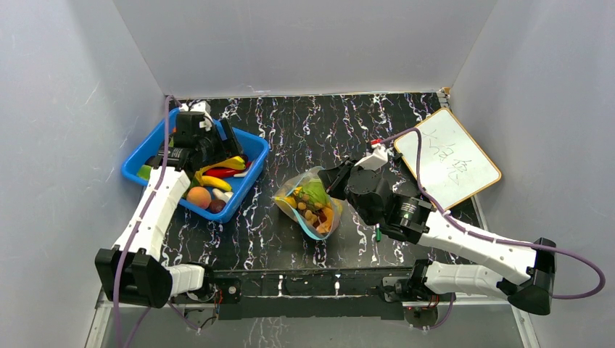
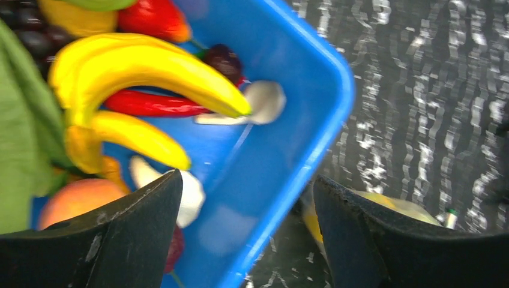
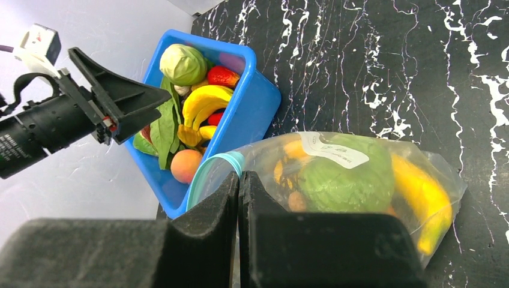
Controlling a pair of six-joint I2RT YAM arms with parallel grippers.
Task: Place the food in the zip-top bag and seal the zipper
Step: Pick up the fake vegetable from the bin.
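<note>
The left arm reaches forward from its base, with the forearm lifted and the wrist bent down over the bin [image 1: 246, 185]. The left gripper [image 2: 247, 180] hangs above the inside of the bin. Its jaws are wide apart and nothing is between them. Both fingers are over the inside of the bin.

Inside the bin lies much food: bananas [image 2: 138, 66], a red pepper [image 2: 153, 105], a peach [image 3: 186, 165], a pale cabbage [image 3: 183, 63] and green leaves.

The bag [image 1: 310, 203] lies on the table to the right of the bin, apart from it. It already holds some food, among it a green leafy piece [image 3: 342, 180] and a banana [image 3: 420, 192]. The zipper [image 3: 211, 165] curves along the bag side that faces the bin, and the mouth looks open.

The right arm stretches high above the table toward the bin, with its elbow far to the right. The right gripper [image 3: 239, 180] is at the bag side away from the bin. Its jaws are pressed fully together, with the tips right at the bag edge. I cannot tell whether plastic is pinched between them.
</note>
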